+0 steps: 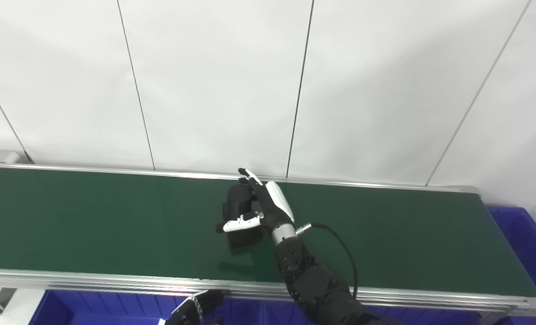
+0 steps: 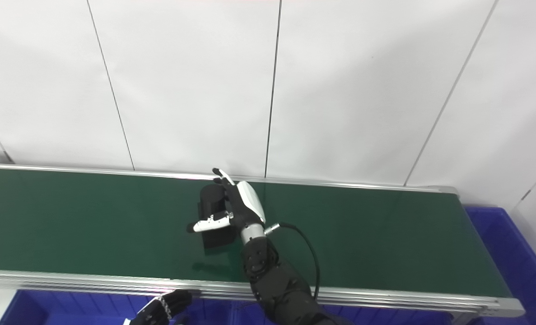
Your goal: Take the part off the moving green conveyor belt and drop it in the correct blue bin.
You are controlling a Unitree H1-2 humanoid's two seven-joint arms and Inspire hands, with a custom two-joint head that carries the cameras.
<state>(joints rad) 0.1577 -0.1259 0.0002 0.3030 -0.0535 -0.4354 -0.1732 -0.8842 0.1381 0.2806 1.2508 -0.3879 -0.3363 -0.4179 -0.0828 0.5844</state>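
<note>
Blue bins [image 1: 91, 307] are seen nearest, below the near rail of the conveyor, with the left hand [image 1: 195, 309] hovering low over them; its fingers look loosely apart and nothing is seen in it. Another blue bin [image 1: 527, 234] is set at the right end of the belt. Which bin is the correct one cannot be told from these views.

Beyond the aluminium rail, the green conveyor belt [image 1: 91, 216] is crossed by the right arm, and the right hand [image 1: 261, 210] is held at the black part [image 1: 240, 203], roughly mid-belt and a little toward the far edge. The part appears as a dark block with a cylindrical upper section, standing on the belt. The right hand is wide open: the thumb [image 1: 238, 223] is stretched across the near front of the part, and the fingers [image 1: 249, 176] are raised along its right and far side. Whether any pad is touching yet cannot be told; no grip is closed.

For the step in hand, judged to be the closing of the grasp, the belt's motion should be matched so the part is not knocked over. The thumb and fingers should be brought together on opposite faces of the upper section, squarely. The lift should be begun only once the hold is firm, since a smooth dark body may slip.
</note>
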